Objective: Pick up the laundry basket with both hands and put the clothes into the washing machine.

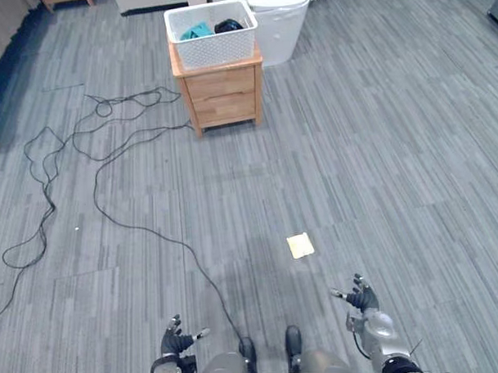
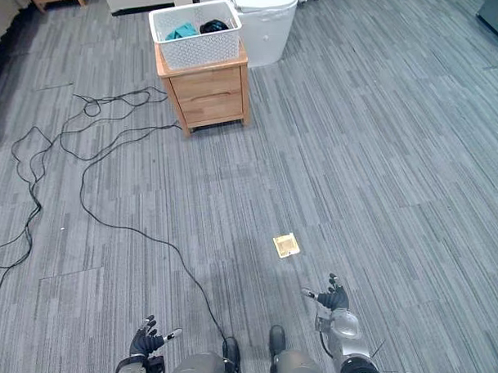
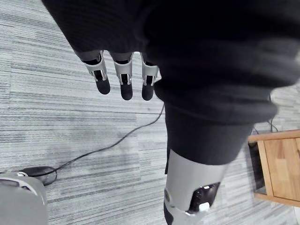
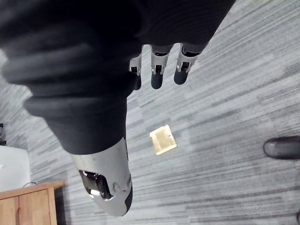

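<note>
A white perforated laundry basket (image 1: 211,32) stands far ahead on a small wooden drawer cabinet (image 1: 223,93). Teal and black clothes (image 1: 213,28) lie inside it. Just behind, at the right, is a white rounded toilet (image 1: 278,22). My left hand (image 1: 177,340) hangs low at the bottom left, fingers straight and holding nothing. My right hand (image 1: 365,305) hangs at the bottom right, also open and empty. Both hands are far from the basket. In the wrist views the straight fingers (image 3: 122,77) and fingers (image 4: 157,70) point at the grey floor.
A long black cable (image 1: 109,159) snakes over the grey carpet tiles to the left of the cabinet. A small tan square patch (image 1: 300,245) lies on the floor in front of my right hand. White furniture (image 1: 148,0) stands at the far back.
</note>
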